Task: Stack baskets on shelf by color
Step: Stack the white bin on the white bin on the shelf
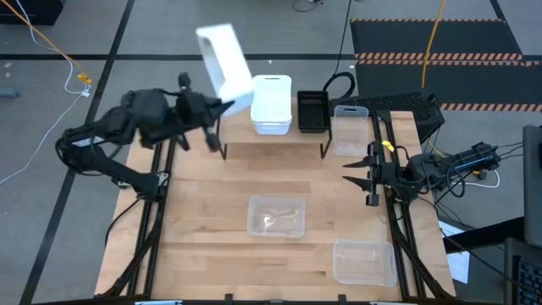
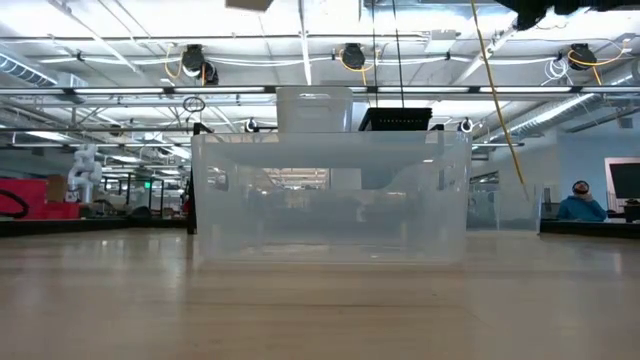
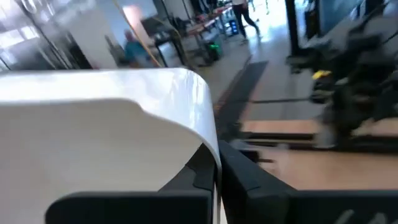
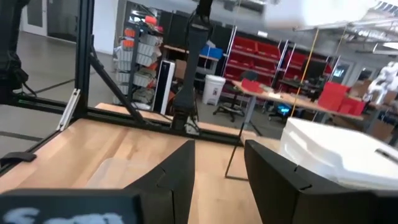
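Fingers of the left gripper (image 1: 227,105) are clamped on the rim of a white basket (image 1: 223,59), held tilted in the air above the far left of the table (image 1: 195,229), just left of the shelf (image 1: 273,149). From above, the shelf stands at the far middle of the table, carrying a white stack (image 1: 271,103) whose count I cannot tell, with one black basket (image 1: 312,110) just right of it. Three clear baskets sit on the table: one (image 1: 349,129) at the far right beside the shelf, one (image 1: 276,215) in the middle, and one (image 1: 364,260) at the near right. The right gripper (image 1: 359,179) hovers at the right edge, fingers spread and holding nothing. At table height, a clear basket (image 2: 330,195) fills the middle, with the white and black ones behind it, and a person (image 2: 580,203) sits far right in a bright workshop. The left wrist view shows dark fingers (image 3: 249,177) gripping the white rim (image 3: 112,118). The right wrist view shows parted fingers (image 4: 180,174) over light wood, the white stack (image 4: 339,155) nearby, and red bins (image 4: 261,62) in the room beyond.
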Robot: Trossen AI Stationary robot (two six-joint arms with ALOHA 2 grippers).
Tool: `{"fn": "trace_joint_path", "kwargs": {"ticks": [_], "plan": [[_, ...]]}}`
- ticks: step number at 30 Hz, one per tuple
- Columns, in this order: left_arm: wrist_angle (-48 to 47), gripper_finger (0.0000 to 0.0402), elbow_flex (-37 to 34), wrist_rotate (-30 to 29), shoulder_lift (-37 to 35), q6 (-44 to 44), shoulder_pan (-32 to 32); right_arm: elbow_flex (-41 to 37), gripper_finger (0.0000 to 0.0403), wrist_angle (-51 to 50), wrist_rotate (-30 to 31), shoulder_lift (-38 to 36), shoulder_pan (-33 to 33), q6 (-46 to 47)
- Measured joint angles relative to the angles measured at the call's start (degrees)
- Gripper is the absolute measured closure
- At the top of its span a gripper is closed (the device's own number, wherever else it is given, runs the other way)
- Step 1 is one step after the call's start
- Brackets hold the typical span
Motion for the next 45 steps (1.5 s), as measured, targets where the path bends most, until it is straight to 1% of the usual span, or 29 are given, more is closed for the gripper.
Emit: {"fn": "trace_joint_path", "kwargs": {"ticks": [3, 7, 11, 17, 20, 24, 27, 30, 34, 39, 41, 45], "plan": [[2.7, 0.0397, 0.0, 0.6, 2.7, 8.0, 2.7, 0.0, 0.0271, -1.5, 0.1, 0.0, 0.0, 1.8], [2.9, 0.0393, 0.0, 3.7, 6.8, 12.2, 7.0, 0.0, 0.0271, -2.8, 0.1, 0.0, 0.0, 3.8], [3.0, 0.0397, 0.0, 9.9, 10.5, 12.6, 10.4, -1.3, 0.0271, -2.2, 0.2, 0.0, 0.0, 4.7], [0.3, 0.0395, 0.0, 10.6, 13.8, 14.3, 15.3, -3.8, 0.0271, -0.7, 7.9, 0.0, -0.2, 4.6], [-2.1, 0.0398, 0.0, 11.6, 14.9, 13.4, 17.9, -4.1, 0.0271, -0.6, 9.1, 0.0, -0.6, 5.3], [-5.1, 0.0394, 0.0, 17.6, 15.1, 11.9, 20.6, -4.1, 0.0271, -0.6, 9.1, 0.0, -1.0, 6.4], [-6.3, 0.0398, 0.0, 23.3, 15.1, 11.4, 21.8, -4.1, 0.0271, -0.6, 9.1, 0.0, -1.2, 6.6], [-6.8, 0.0395, 0.0, 26.4, 15.1, 11.9, 22.0, -4.1, 0.0271, -0.6, 9.1, 0.0, -1.3, 6.9], [-7.4, 0.0391, 0.0, 26.8, 15.1, 13.9, 22.1, -4.1, 0.0271, -0.6, 9.1, 0.0, -1.7, 7.3], [-7.5, 0.0397, 0.0, 26.6, 15.1, 13.6, 22.1, -4.1, 0.0271, -0.6, 9.1, 0.0, -2.1, 7.8], [-7.3, 0.0389, 0.0, 26.6, 15.1, 12.9, 22.1, -4.1, 0.0271, -0.6, 9.1, 0.0, -2.4, 7.9], [-7.5, 0.0359, 0.0, 26.6, 15.1, 12.1, 22.1, -4.1, 0.0271, -0.4, 9.1, 0.0, -2.9, 8.0]]}}
